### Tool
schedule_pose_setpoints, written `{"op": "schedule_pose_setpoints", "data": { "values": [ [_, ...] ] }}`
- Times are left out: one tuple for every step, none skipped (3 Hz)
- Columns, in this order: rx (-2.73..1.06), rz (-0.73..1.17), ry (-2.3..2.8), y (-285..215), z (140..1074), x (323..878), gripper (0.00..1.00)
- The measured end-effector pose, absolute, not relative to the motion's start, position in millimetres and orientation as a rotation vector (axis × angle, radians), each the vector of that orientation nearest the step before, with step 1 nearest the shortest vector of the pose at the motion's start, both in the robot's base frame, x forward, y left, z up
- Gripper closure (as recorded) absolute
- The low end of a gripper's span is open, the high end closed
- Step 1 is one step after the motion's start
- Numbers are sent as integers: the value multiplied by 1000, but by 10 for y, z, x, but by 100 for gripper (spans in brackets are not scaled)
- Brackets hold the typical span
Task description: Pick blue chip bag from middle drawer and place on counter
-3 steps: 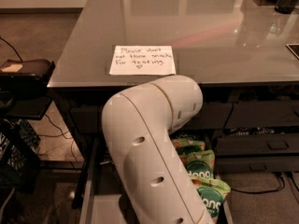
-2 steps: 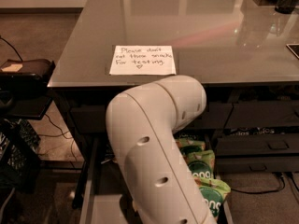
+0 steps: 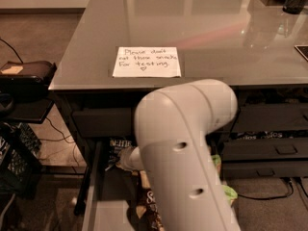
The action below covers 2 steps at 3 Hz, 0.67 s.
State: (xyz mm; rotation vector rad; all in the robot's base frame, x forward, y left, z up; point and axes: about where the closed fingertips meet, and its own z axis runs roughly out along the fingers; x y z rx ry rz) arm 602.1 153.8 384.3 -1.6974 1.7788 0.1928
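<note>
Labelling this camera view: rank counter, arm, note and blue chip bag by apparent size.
1. counter
2. arm, though nearness to the camera inflates it
3. note
4. blue chip bag, mostly hidden
The gripper is partly out of sight behind the arm.

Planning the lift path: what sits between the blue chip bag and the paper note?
Camera view: counter edge and a dark drawer front; gripper partly hidden behind the arm.

Your arm [image 3: 185, 153] fills the lower centre and hides part of the gripper, which pokes out at its left over the drawer [image 3: 103, 211]; only a corner of the blue bag [image 3: 119, 147] shows at its left; the drawer runs off the bottom edge; the counter [image 3: 192, 28] runs off the top and right.
</note>
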Motion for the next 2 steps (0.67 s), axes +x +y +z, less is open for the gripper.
{"op": "schedule_pose_setpoints", "data": {
  "values": [
    [-1711, 255, 1745, 1593, 4043, 5902, 100],
    [-1736, 320, 1714, 1652, 4215, 5727, 100]
  ]
}}
